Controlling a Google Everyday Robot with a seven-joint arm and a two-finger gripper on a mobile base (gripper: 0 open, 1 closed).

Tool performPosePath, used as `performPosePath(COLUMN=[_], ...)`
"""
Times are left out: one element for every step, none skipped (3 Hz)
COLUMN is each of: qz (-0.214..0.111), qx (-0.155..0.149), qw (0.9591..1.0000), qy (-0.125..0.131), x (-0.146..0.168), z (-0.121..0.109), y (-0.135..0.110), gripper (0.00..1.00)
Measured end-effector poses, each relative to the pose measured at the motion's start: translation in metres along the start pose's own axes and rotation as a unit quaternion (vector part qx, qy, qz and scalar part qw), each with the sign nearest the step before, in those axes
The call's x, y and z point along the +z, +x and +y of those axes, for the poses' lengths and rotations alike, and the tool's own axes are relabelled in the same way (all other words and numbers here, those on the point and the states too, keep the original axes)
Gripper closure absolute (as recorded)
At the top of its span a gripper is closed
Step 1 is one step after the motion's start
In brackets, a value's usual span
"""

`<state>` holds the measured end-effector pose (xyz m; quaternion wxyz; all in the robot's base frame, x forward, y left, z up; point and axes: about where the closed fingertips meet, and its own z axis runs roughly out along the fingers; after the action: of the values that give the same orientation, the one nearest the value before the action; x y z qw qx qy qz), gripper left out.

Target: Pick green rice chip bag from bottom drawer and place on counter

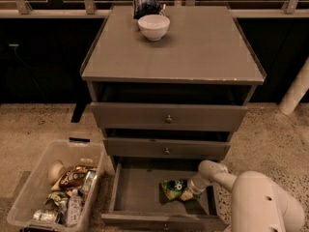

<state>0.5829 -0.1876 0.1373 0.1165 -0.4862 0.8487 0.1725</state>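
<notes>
Speckled beige floor point(43, 124), dark wall behind, grey cabinet in the middle. My gripper point(194, 186) is down inside the bottom drawer point(137, 190), at the right side, its tip against the right edge of the green rice chip bag point(174, 189). I can't tell whether it is spread, closed or already pinching the bag. The bag lies on the drawer floor, right of centre, crumpled, with its dark round logo facing up. My white arm point(260, 202) comes in from the lower right corner. The bottom drawer is pulled out furthest. The middle drawer point(166, 149) and top drawer point(168, 117) above it are each partly out, knobs showing. The counter point(193, 47) on top holds a white bowl point(153, 27) near the back left, with a dark blue bag point(145, 6) just behind it. A clear plastic bin point(21, 197) sits on the floor left of the cabinet, with mixed snacks and cans in it. A white post point(295, 88) stands at the far right.
</notes>
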Motion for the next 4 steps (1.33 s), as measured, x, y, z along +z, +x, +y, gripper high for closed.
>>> performPosePath(qz=[0.009,0.013,0.012,0.005], qx=[-0.022,-0.038,-0.065,-0.101], qw=[0.9994,0.9960,0.9873,0.9736], qy=[0.024,0.080,0.144,0.205], x=[-0.034,-0.090,-0.148,-0.214], z=[0.011,0.011,0.011,0.023], y=[-0.019,-0.042,-0.062,-0.077], gripper=[1.00,1.00,1.00,1.00])
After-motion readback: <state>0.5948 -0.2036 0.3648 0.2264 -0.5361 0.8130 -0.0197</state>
